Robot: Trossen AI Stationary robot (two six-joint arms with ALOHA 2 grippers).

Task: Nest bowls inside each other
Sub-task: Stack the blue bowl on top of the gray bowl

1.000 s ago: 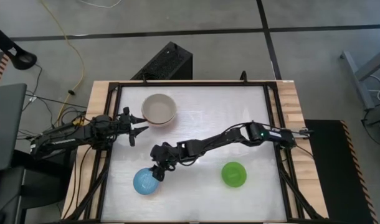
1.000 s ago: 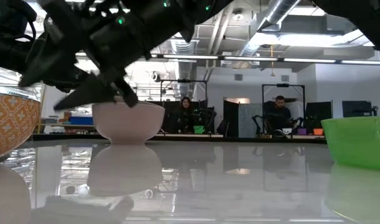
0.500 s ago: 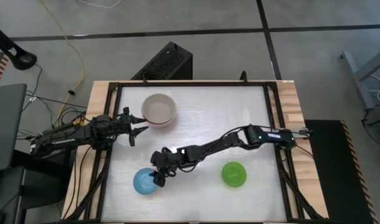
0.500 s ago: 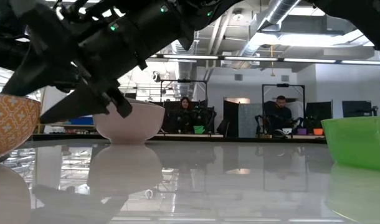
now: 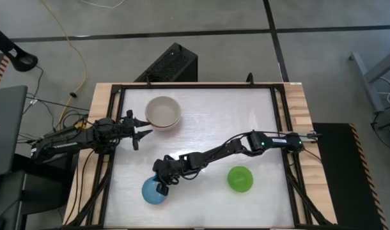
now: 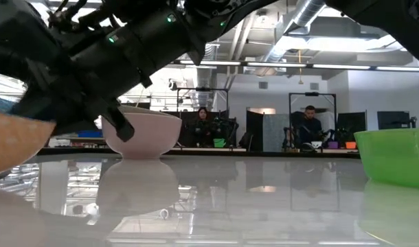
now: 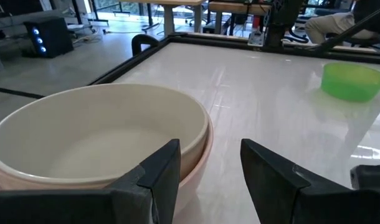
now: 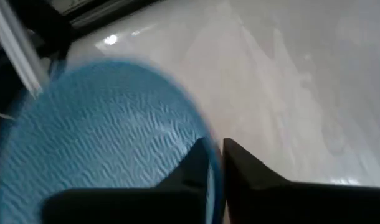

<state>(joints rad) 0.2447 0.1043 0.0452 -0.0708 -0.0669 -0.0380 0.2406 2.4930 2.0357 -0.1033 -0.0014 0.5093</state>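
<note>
A blue bowl (image 5: 150, 191) (image 8: 103, 137) sits near the table's front left, with my right gripper (image 5: 163, 184) (image 8: 216, 168) shut on its rim. In the low view this bowl (image 6: 7, 140) shows blurred at the left edge. A green bowl (image 5: 240, 179) (image 6: 395, 158) stands on its base to the right. At the far left a cream bowl (image 7: 96, 134) sits nested in a pale pink bowl (image 5: 163, 112) (image 6: 142, 136). My left gripper (image 5: 140, 128) (image 7: 210, 165) waits open just left of that stack. My right gripper pinches the blue bowl's rim (image 8: 212, 163) on the side toward the table's right. One finger (image 8: 191, 167) is inside the bowl and the other (image 8: 246, 169) outside. The fingers slant down from the table's right. I cannot tell whether the bowl is lifted off the table.
A black frame (image 5: 281, 128) rims the white tabletop. Bare surface lies between the green bowl and the stacked bowls. Beyond the table the low view shows a room with desks and two seated people (image 6: 309, 123).
My right gripper has gone down and toward the table's near edge onto the blue bowl and has shut on its rim. The blue bowl has shifted a little toward the near edge.
</note>
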